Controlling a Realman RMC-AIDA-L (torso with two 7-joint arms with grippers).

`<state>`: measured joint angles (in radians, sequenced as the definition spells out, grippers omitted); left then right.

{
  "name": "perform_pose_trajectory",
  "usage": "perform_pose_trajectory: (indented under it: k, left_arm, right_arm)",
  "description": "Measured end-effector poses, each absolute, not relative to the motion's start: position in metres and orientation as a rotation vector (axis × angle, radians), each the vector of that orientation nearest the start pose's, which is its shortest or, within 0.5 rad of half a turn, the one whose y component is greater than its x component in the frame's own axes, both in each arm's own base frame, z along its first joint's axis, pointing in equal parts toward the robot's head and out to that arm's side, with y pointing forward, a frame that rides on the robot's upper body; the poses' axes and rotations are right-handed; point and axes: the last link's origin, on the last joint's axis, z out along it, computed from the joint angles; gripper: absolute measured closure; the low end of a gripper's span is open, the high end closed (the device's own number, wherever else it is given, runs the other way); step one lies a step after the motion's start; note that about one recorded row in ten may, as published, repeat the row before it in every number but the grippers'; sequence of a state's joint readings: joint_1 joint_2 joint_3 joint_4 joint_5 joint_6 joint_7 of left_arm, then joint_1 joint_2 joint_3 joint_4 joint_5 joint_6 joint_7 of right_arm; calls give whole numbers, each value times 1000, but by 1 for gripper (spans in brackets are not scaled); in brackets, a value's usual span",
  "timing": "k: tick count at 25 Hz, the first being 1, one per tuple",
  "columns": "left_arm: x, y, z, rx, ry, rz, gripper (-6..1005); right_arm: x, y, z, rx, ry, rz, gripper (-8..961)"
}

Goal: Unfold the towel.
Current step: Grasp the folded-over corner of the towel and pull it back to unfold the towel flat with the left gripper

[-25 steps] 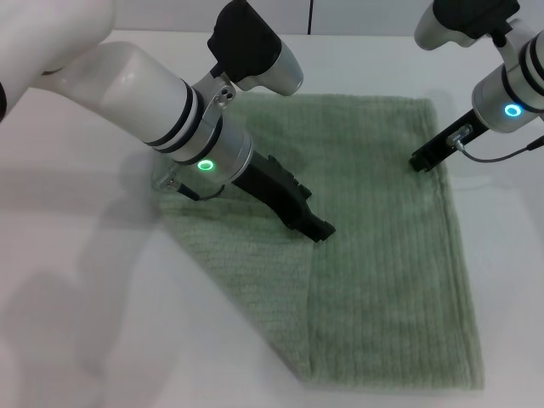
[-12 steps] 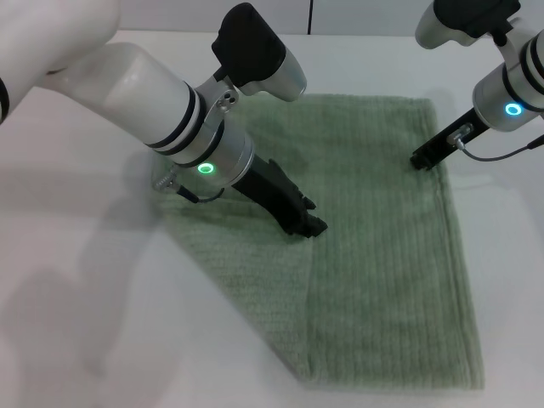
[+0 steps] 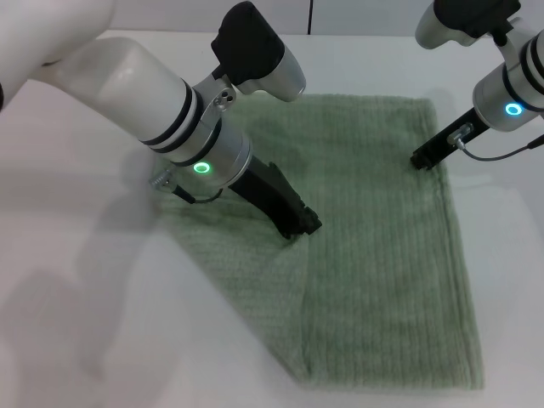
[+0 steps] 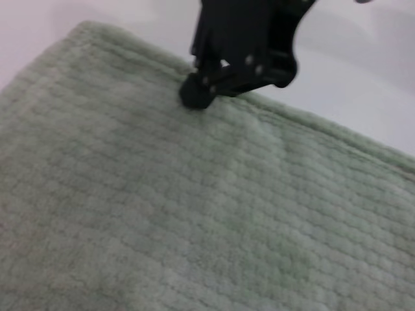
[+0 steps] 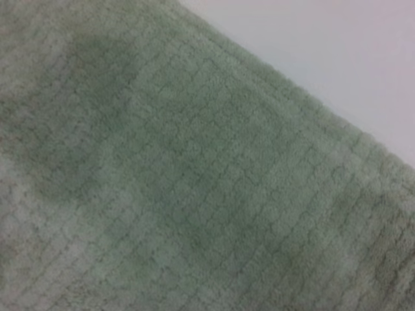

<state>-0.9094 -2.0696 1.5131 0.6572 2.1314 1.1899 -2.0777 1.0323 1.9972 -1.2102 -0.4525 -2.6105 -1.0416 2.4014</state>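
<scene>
You have the sage-green ribbed terry towel (image 3: 374, 255) lying on the white table (image 3: 68, 280), one corner folded over. Left gripper (image 3: 304, 226) is closing its fingertips on the fold's edge; right gripper (image 3: 421, 160) touches the far right hem, closed.

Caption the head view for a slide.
Left claw presses into the folded green towel on the white table; right claw rests at its far edge.

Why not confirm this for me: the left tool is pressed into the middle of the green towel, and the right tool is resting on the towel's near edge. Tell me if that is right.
One detail is wrong. The head view shows the right tool at the far right edge of the towel, near its far corner, not at the near edge. The left tool is indeed down on the middle of the towel, where the folded flap ends.
</scene>
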Motion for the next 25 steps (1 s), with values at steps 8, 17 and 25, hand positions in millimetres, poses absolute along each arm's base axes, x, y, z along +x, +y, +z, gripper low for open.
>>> perform_pose_trajectory:
  k: [8, 17, 25]
  left_arm:
    - [-149, 374, -83, -3050, -560, 238, 934]
    - [-147, 373, -58, -3061, -530, 245, 929]
    - [-151, 374, -43, -3045, -518, 322, 924]
  right_arm:
    - [209, 442, -35, -2479, 948, -495, 954]
    - [210, 441, -36, -2479, 950, -495, 954]
    - [210, 441, -36, -2479, 950, -495, 954]
